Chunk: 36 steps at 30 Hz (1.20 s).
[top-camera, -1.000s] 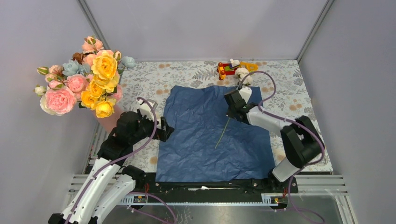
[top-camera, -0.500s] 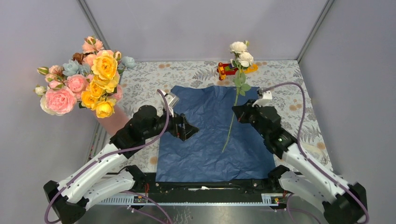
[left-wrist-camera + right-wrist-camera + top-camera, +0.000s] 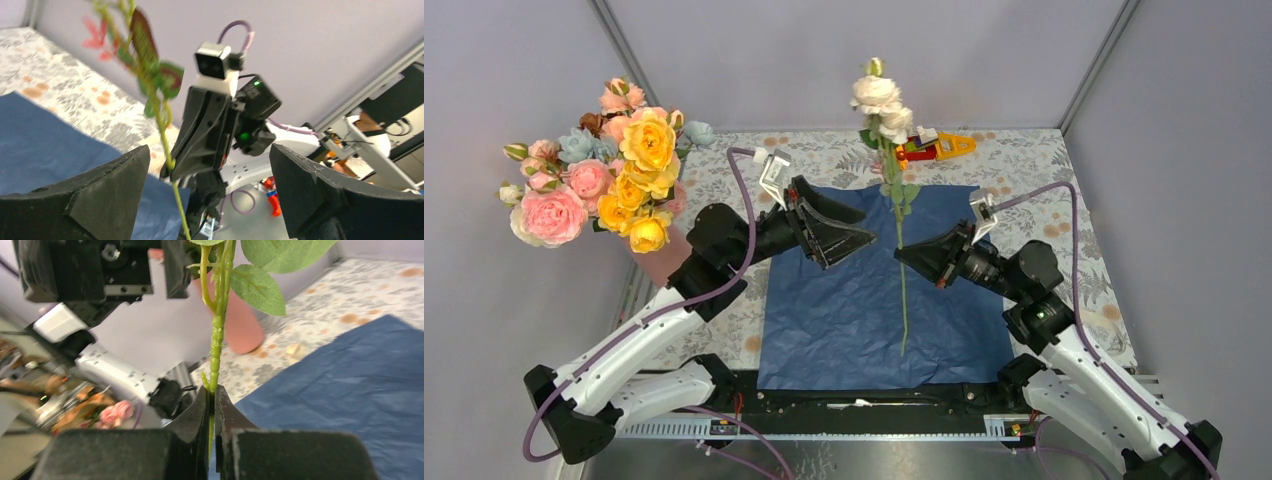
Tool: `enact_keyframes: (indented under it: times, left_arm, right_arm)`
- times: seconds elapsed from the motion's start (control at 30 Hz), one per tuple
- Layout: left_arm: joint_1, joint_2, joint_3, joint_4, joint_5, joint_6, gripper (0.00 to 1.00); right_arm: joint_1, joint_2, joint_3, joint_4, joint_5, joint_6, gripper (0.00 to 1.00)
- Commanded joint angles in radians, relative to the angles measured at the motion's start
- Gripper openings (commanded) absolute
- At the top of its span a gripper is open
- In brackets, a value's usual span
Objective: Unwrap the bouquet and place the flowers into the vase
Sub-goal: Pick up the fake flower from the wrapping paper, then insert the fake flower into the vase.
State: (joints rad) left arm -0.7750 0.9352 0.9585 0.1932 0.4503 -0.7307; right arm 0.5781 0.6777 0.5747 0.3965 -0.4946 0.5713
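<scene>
Right, I have the right gripper (image 3: 902,256) pinched shut on the thin green stem of a cream rose (image 3: 898,215). It grips about midway, so the blooms stand high and the tail hangs free above the blue paper (image 3: 844,320); that upright hold looks meant for a handover. The left gripper (image 3: 866,227) faces it with its jaws spread wide, just beside the stem but not touching it, and empty. The pink vase (image 3: 654,262) sits at the left edge of the table (image 3: 1064,200), crowded with pink and yellow flowers (image 3: 624,180) and partly hidden behind the left arm. I judge those packed flowers the main obstacle to slipping another stem in. The toy (image 3: 932,147) at the far edge is well apart from both arms.
</scene>
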Motion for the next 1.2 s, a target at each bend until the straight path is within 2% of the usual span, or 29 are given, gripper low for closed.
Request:
enact_keyframes:
  times: [0.0, 0.1, 0.3, 0.33, 0.47, 0.63, 0.77, 0.93, 0.97, 1.07, 1.1, 1.17]
  left_arm:
    - [-0.01, 0.037, 0.062, 0.2, 0.066, -0.105, 0.97]
    - [-0.017, 0.039, 0.083, 0.111, 0.01, -0.062, 0.96]
    - [-0.018, 0.023, 0.089, 0.055, -0.038, -0.035, 0.93]
    - [-0.018, 0.025, 0.105, 0.035, -0.041, -0.027, 0.89]
    - [-0.018, 0.016, 0.109, 0.039, -0.039, -0.028, 0.56]
    - [-0.018, -0.012, 0.092, 0.043, -0.047, -0.028, 0.28]
    - [-0.018, -0.016, 0.104, -0.02, -0.056, 0.015, 0.0]
    - [-0.018, -0.006, 0.189, -0.184, -0.078, 0.16, 0.0]
    - [-0.018, 0.003, 0.224, -0.254, -0.082, 0.215, 0.0]
    - [-0.018, 0.04, 0.4, -0.485, -0.116, 0.403, 0.0]
    - [-0.018, 0.057, 0.454, -0.562, -0.127, 0.468, 0.0]
    - [-0.018, 0.085, 0.562, -0.711, -0.152, 0.609, 0.0]
  right_arm:
    - [0.052, 0.062, 0.083, 0.179, -0.21, 0.085, 0.0]
    - [0.088, 0.083, 0.088, 0.235, -0.212, 0.105, 0.0]
    - [0.144, 0.123, 0.133, 0.189, -0.241, 0.069, 0.0]
    - [0.149, 0.129, 0.135, 0.191, -0.246, 0.071, 0.0]
    - [0.161, 0.146, 0.136, 0.192, -0.257, 0.073, 0.0]
    - [0.161, 0.15, 0.131, 0.177, -0.244, 0.061, 0.0]
    - [0.16, 0.155, 0.129, 0.145, -0.229, 0.043, 0.0]
    - [0.16, 0.136, 0.123, 0.088, -0.16, 0.008, 0.0]
    - [0.161, 0.13, 0.124, 0.063, -0.136, -0.007, 0.06]
    - [0.161, 0.109, 0.126, -0.018, -0.048, -0.049, 0.32]
    - [0.161, 0.101, 0.126, -0.048, -0.015, -0.06, 0.45]
    - [0.161, 0.087, 0.122, -0.093, 0.059, -0.083, 0.59]
